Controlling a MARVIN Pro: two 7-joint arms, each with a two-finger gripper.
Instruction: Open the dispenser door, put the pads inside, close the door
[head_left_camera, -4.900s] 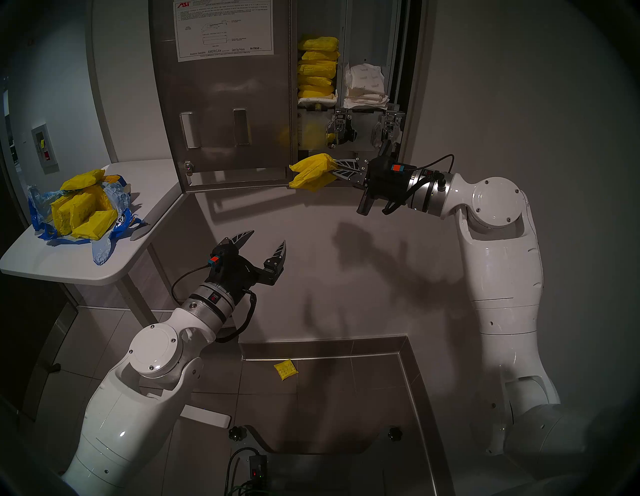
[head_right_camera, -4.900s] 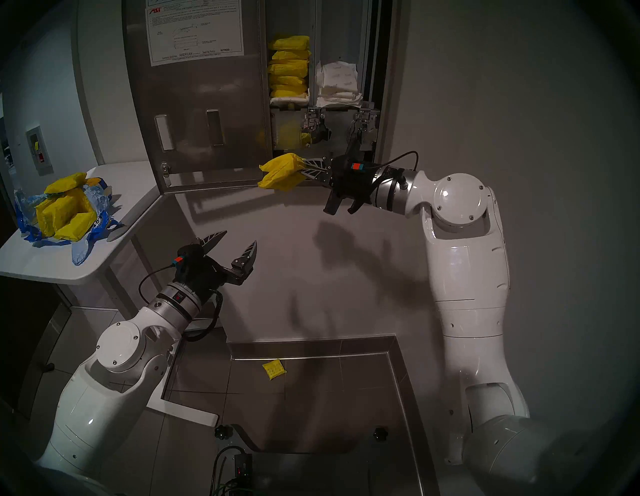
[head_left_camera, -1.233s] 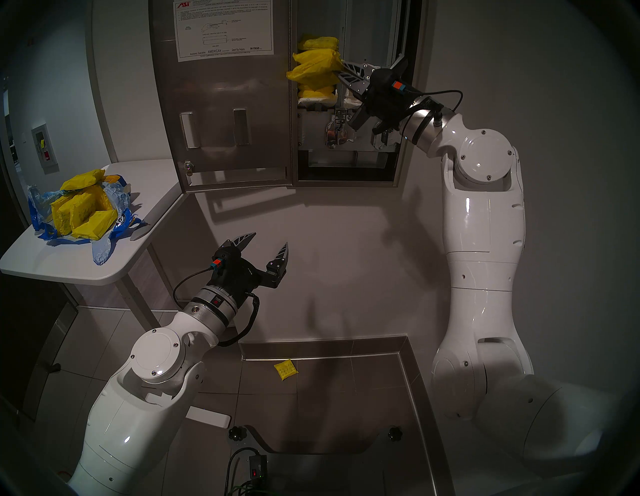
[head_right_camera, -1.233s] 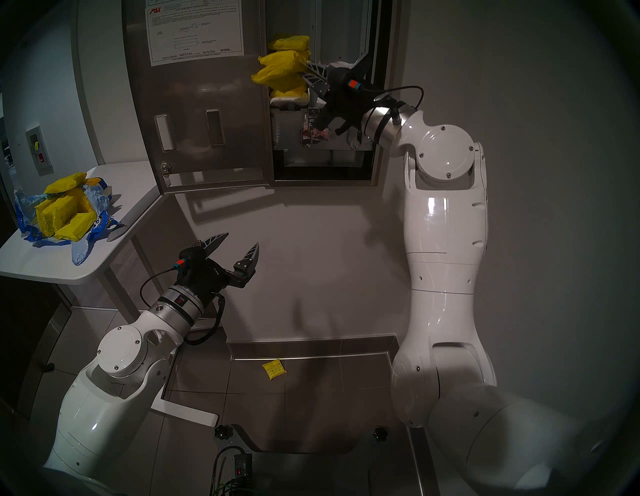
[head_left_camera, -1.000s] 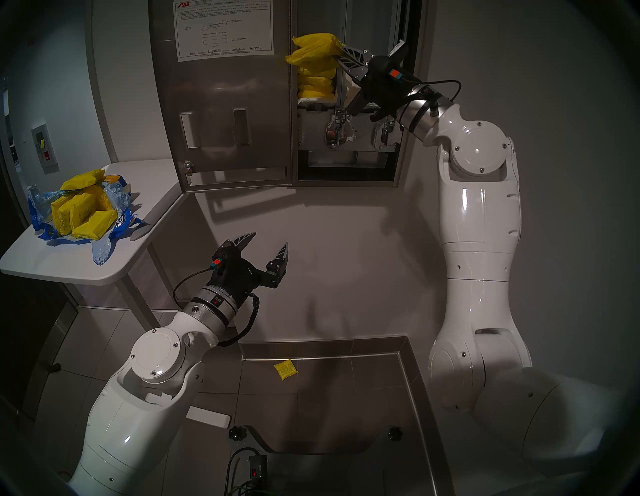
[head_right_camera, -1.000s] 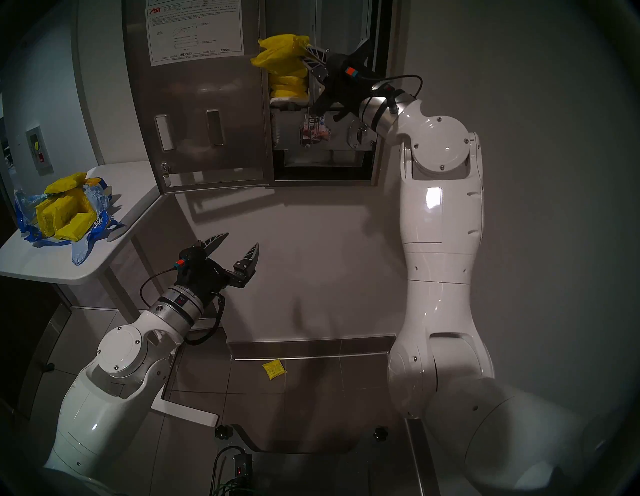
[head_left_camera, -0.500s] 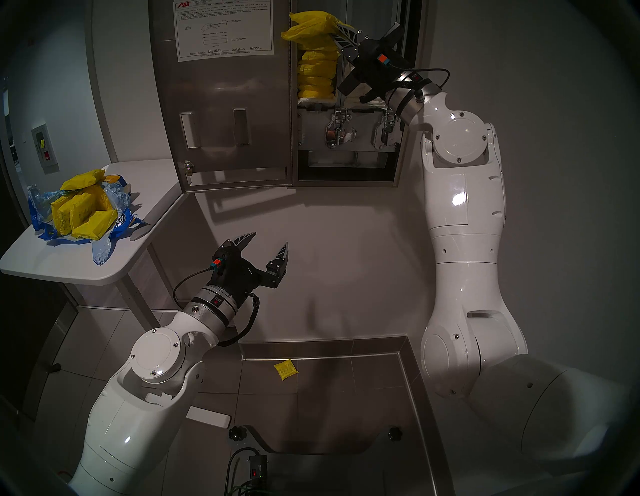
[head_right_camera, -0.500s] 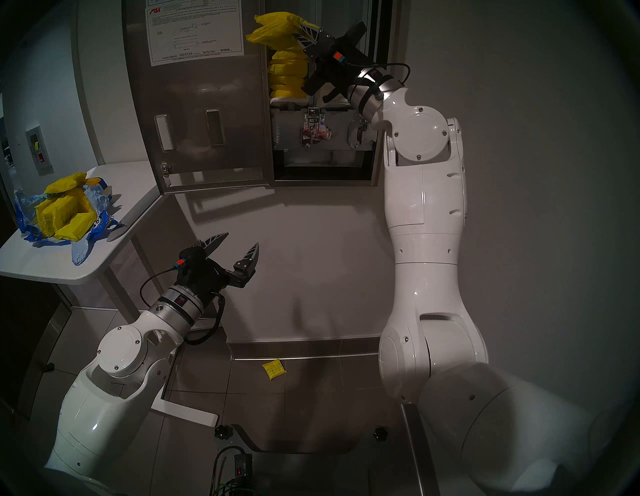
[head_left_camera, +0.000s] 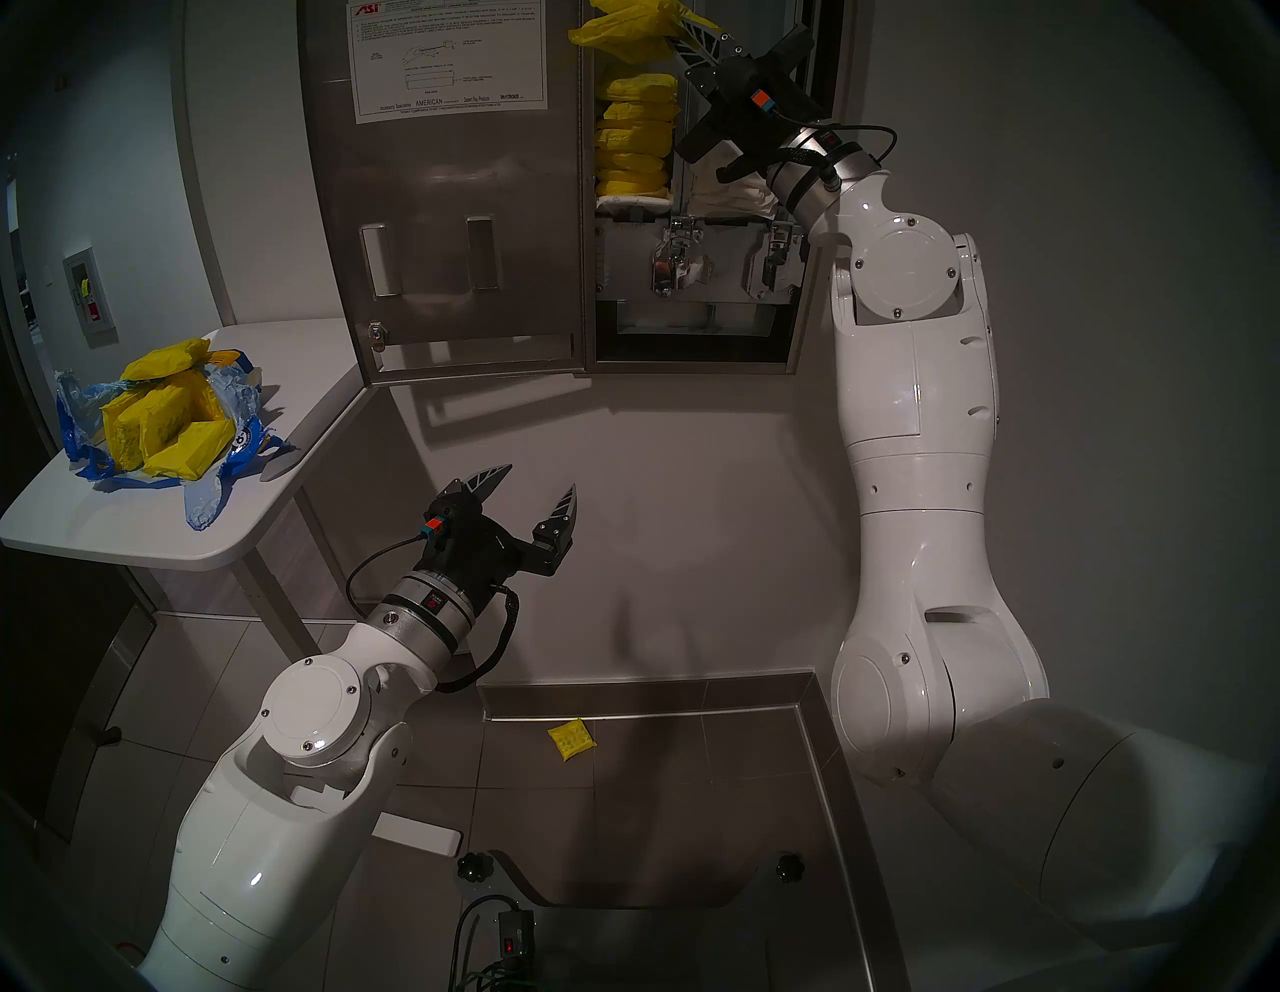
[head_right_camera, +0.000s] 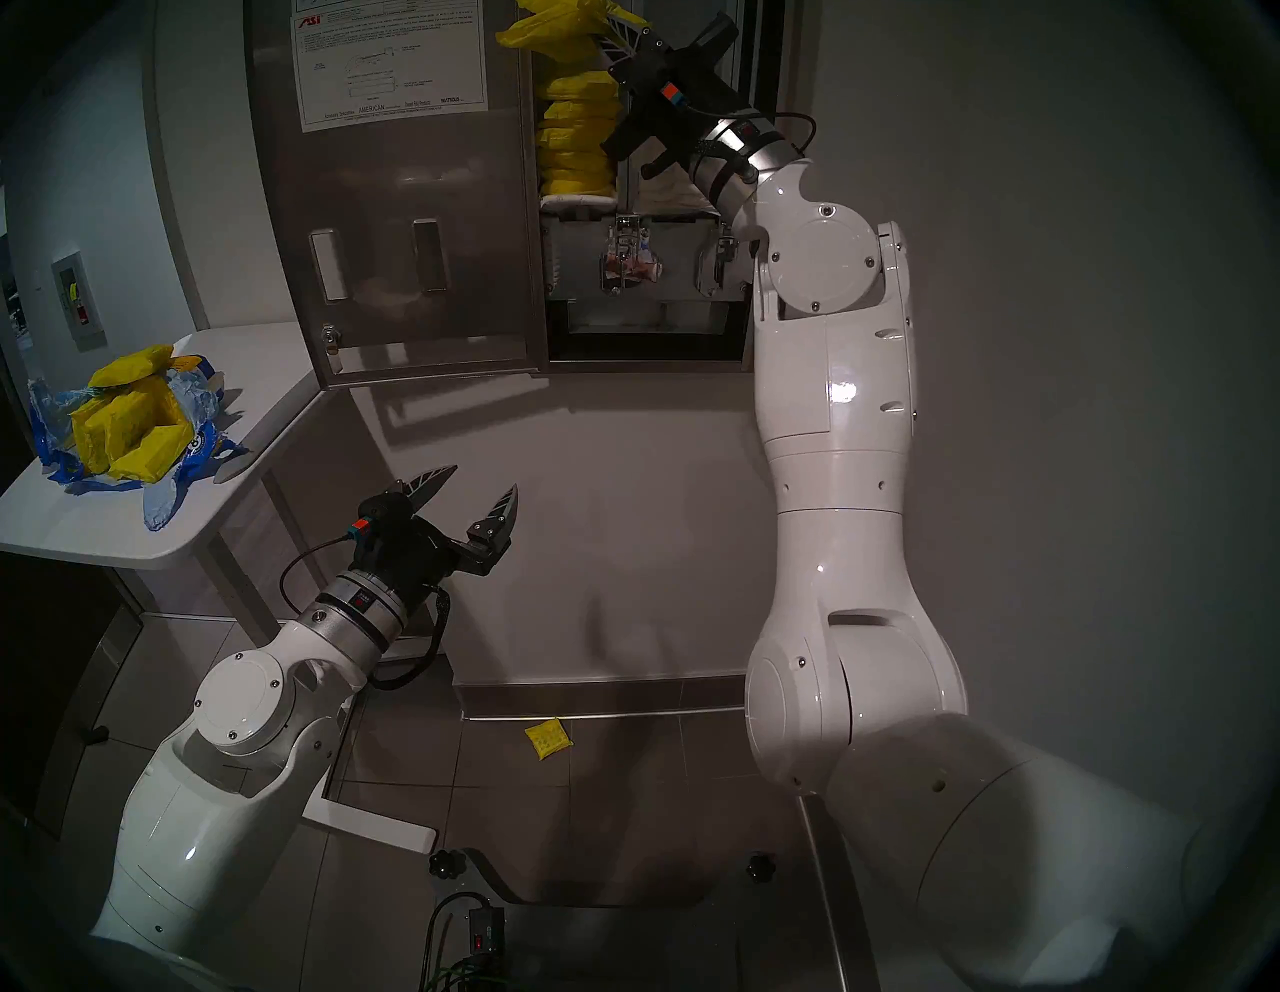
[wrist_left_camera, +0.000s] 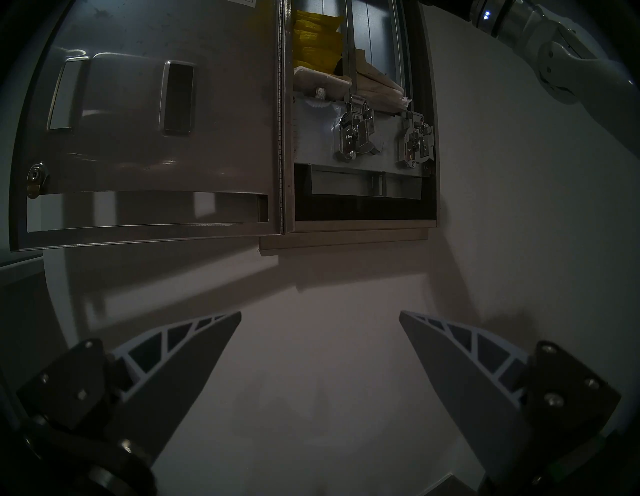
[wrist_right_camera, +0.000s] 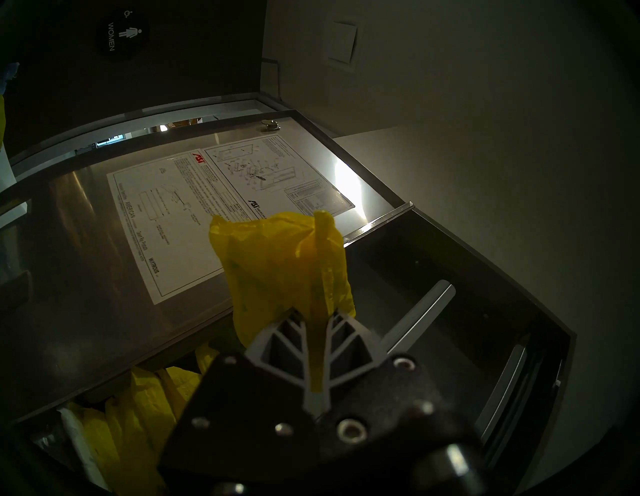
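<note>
Right gripper (head_left_camera: 682, 38), top centre of frame, pinches yellow pads (head_left_camera: 623, 31) directly above the stacked pads (head_left_camera: 636, 135); left gripper (head_left_camera: 535, 493) spread, idle.

The right claw (head_right_camera: 608, 31) was closed on two yellow pads (head_right_camera: 550, 28), holding them above the yellow stack (head_right_camera: 576, 135) inside the dispenser. The dispenser door (head_right_camera: 388, 208) stood open to the claw's left. The left claw (head_right_camera: 471, 495), far below, was spread wide with nothing in it.
</note>
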